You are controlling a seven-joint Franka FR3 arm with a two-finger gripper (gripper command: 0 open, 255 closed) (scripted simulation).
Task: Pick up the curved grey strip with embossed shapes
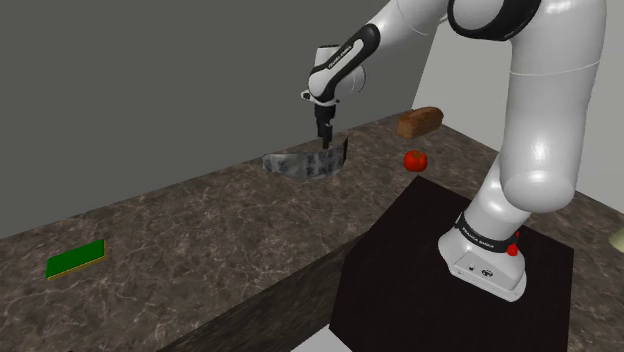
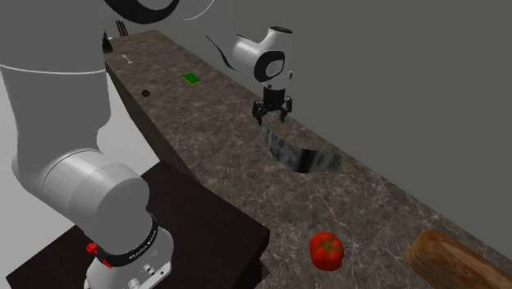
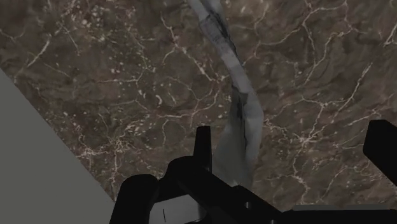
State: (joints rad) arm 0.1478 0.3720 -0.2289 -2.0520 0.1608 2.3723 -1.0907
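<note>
approach is the step in hand: the gripper (image 1: 324, 135) hangs over one end of the curved grey strip (image 1: 300, 165), which seems to stand on edge on the dark marbled counter (image 1: 200, 230), near the grey back wall. in the wrist view the fingers (image 3: 202, 143) stand wide apart, with the strip rising between them, close by one finger and not clasped. the next move, i judge, calls for centring over the thin wall, settling lower and pinching across it before any lift. counted: one strip, one red tomato (image 1: 416, 160), one brown loaf (image 1: 419, 122), one flat green board (image 1: 76, 259).
</note>
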